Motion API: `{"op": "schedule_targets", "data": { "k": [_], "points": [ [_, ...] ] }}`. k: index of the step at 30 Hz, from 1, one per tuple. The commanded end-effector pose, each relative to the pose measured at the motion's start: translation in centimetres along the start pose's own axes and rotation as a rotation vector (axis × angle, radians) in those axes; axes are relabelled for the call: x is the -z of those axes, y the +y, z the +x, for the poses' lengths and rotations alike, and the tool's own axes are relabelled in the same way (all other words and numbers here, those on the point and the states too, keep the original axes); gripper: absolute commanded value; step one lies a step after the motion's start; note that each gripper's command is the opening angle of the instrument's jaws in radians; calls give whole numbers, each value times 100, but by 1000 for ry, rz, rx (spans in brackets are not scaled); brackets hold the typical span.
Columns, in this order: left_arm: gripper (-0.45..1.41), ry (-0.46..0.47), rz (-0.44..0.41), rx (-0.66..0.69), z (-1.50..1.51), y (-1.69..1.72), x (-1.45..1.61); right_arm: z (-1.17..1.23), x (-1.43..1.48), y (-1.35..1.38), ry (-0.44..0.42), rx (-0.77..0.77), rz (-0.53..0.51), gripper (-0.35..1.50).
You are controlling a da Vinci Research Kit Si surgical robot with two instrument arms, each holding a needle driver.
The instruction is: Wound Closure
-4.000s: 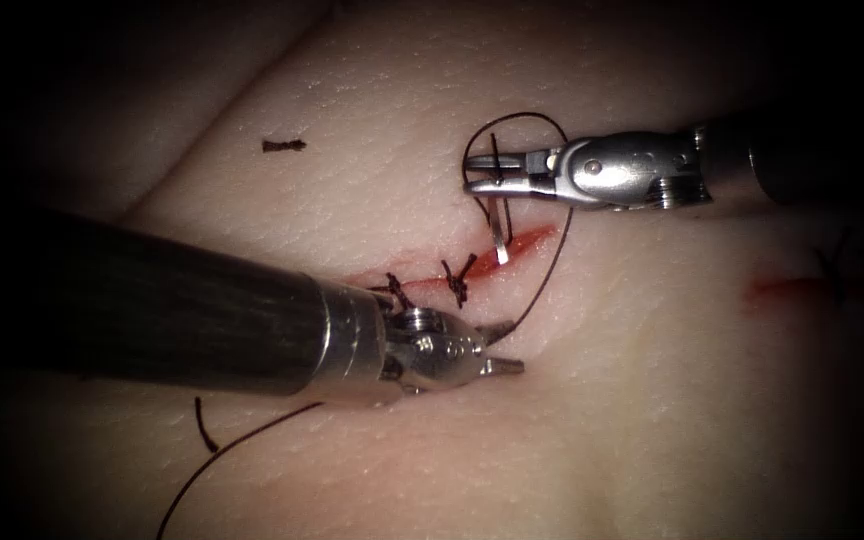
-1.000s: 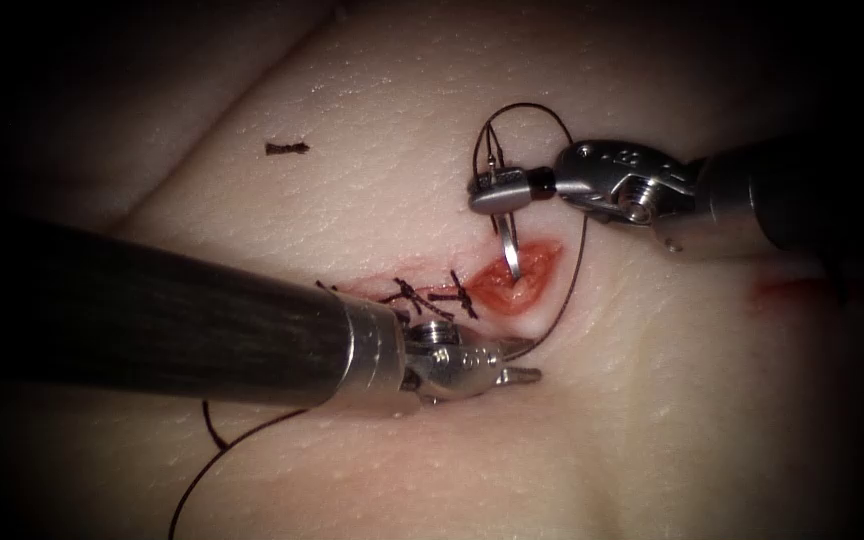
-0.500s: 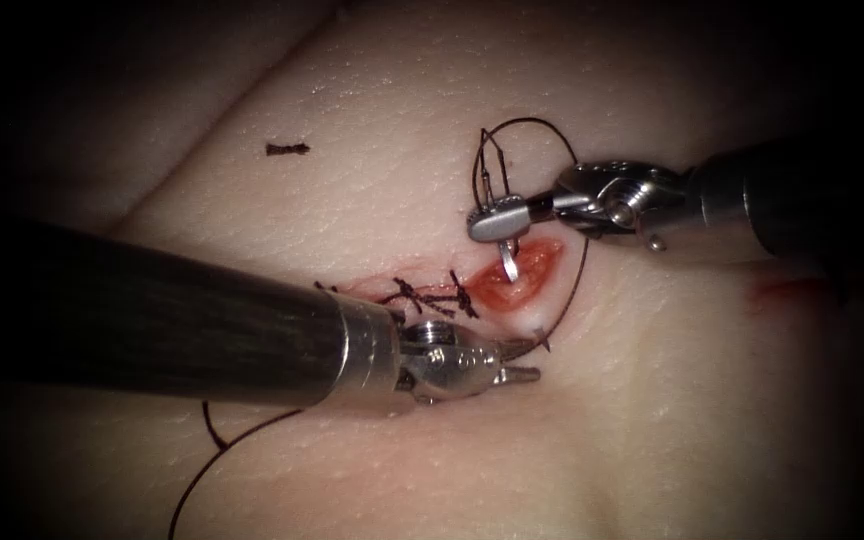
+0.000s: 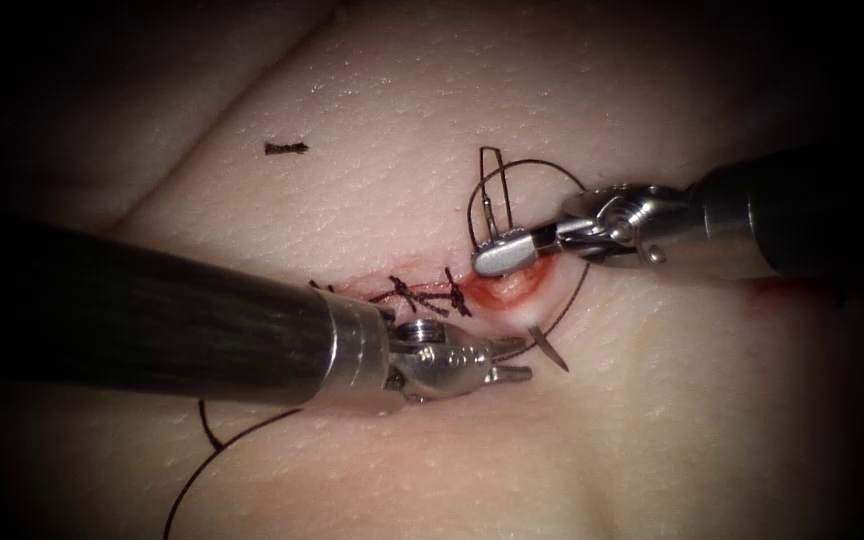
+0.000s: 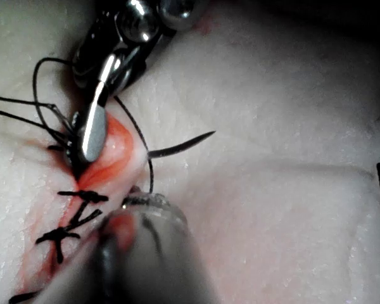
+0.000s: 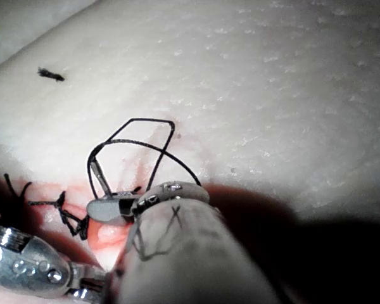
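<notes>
The tissue has a cut whose open red end gapes beside two dark stitches. My right tool lies over this opening, jaws shut on the needle near its tail. The needle runs through the tissue; its sharp tip sticks out on the near, right lip of the cut, and shows as the needle tip in the left wrist view. My left tool rests on the tissue just left of that tip, jaws open, holding nothing. Thread loops above the right jaws.
More thread trails off under the left shaft toward the near edge. A cut scrap of thread lies at the far left. A red fluid smear marks the tissue under the right shaft.
The right tool rolled and lowered over the cut, driving the needle through; its tip has come out on the near right lip. The cut gaped open. The left tool stayed nearly still.
</notes>
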Motion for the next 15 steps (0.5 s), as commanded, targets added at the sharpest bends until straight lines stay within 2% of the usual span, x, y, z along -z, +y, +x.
{"op": "schedule_targets", "data": {
  "k": [1, 4, 5, 6, 7, 8, 9, 11, 15],
  "points": [
    [37, -4, 2, 3, 0, 6, -4, -6, -4, 3, 3, 1, -8, -35],
    [37, 25, 14, -14, 8, 12, 9, -5, -1, 4, 1, -12, -7, -35],
    [37, 35, 18, -28, 10, 14, 13, -4, 1, 5, 4, -13, -6, -27],
    [37, 48, 26, -55, 16, 19, 22, -1, 3, 7, 38, -3, -2, 41],
    [37, 48, 26, -55, 16, 19, 22, -1, 3, 7, 38, -3, -2, 41],
    [37, 60, 32, -72, 20, 22, 27, 2, 5, 8, 61, 2, 12, 74],
    [37, 69, 37, -79, 23, 24, 31, 4, 6, 9, 71, 0, 18, 88],
    [37, 86, 51, -103, 30, 28, 40, 8, 9, 9, 80, 9, 22, 104],
    [37, 123, 109, -148, 43, 28, 52, 12, 13, 8, 80, 10, 23, 113]
  ]
}}
